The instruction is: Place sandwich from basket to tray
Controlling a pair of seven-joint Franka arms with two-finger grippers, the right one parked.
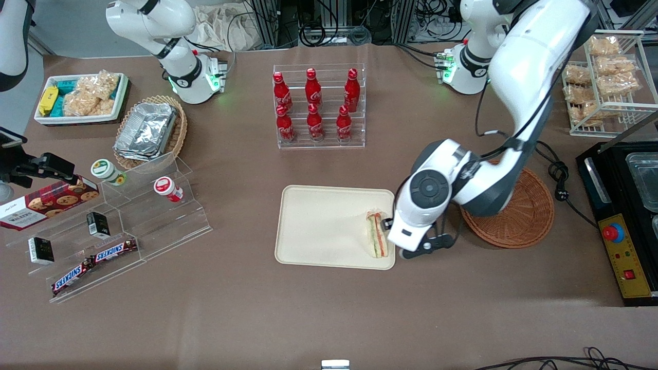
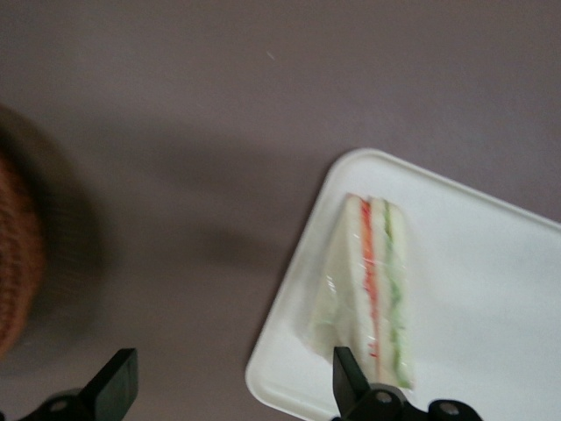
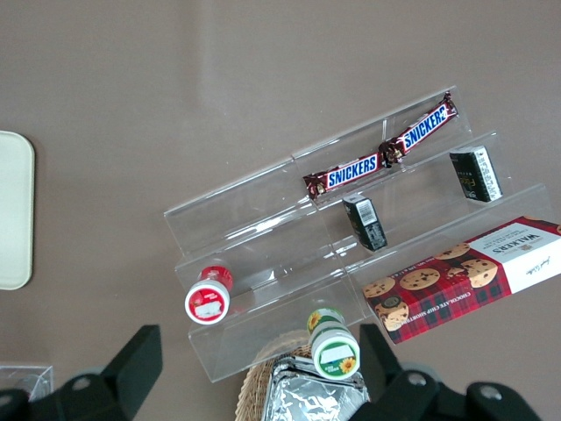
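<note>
On the brown table, the sandwich (image 2: 372, 289) lies released on the tray (image 1: 318, 226) — the gripper (image 2: 232, 386), wide open and empty, is best lifted straight up.

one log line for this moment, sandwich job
sandwich: lying on tray, near edge | basket: empty | gripper: open, beside sandwich, not gripping

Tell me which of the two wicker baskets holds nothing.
The round reddish-brown basket, partly under the working arm beside the tray; the tan oval basket holds foil containers. The open gripper is above the tray's right edge.
</note>
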